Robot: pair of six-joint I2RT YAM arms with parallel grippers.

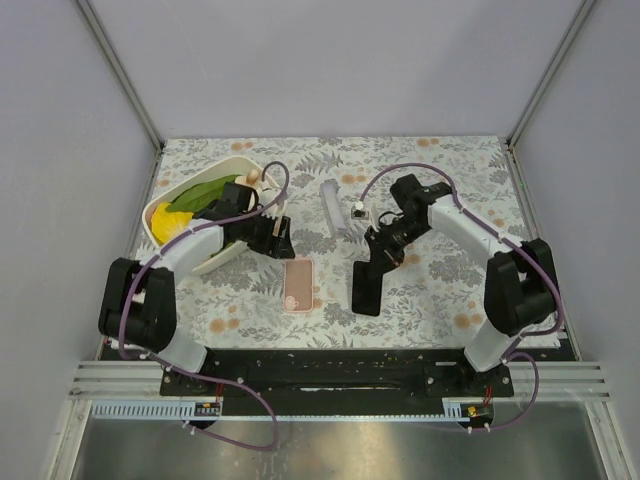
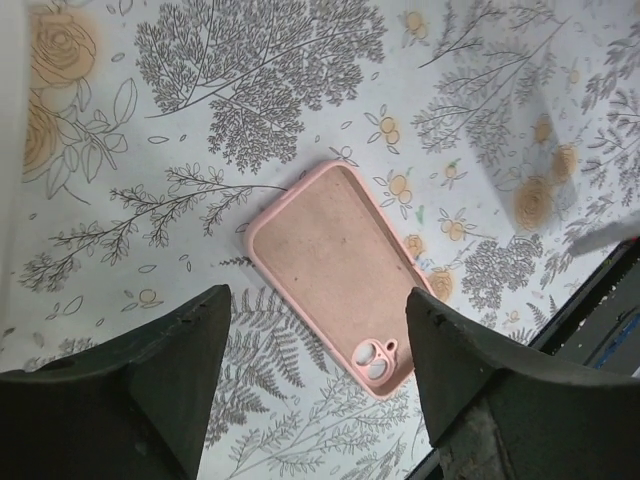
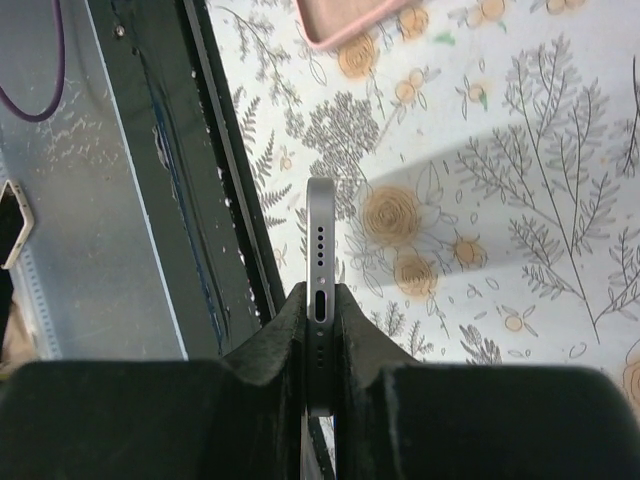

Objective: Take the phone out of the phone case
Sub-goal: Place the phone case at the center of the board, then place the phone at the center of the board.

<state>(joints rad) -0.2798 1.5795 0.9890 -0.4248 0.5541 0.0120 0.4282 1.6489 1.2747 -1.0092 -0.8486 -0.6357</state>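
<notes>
Since the phone (image 3: 319, 300) hangs clamped edge-on between the fingers of the right tool (image 1: 383, 250), right of centre over the table (image 1: 440, 290), it looks free of its case already; whether its lower end touches the table I cannot tell. It should handle as stiff, thin, weighty for its size and slick on its metal rim, with glass that a drop could crack. Its 2 long edges seem the safest hold. The pink phone case (image 2: 335, 270), probably soft and light, lies flat and empty just left of it. Above the case the left tool (image 2: 315, 310) hangs with fingers apart, holding nothing.
</notes>
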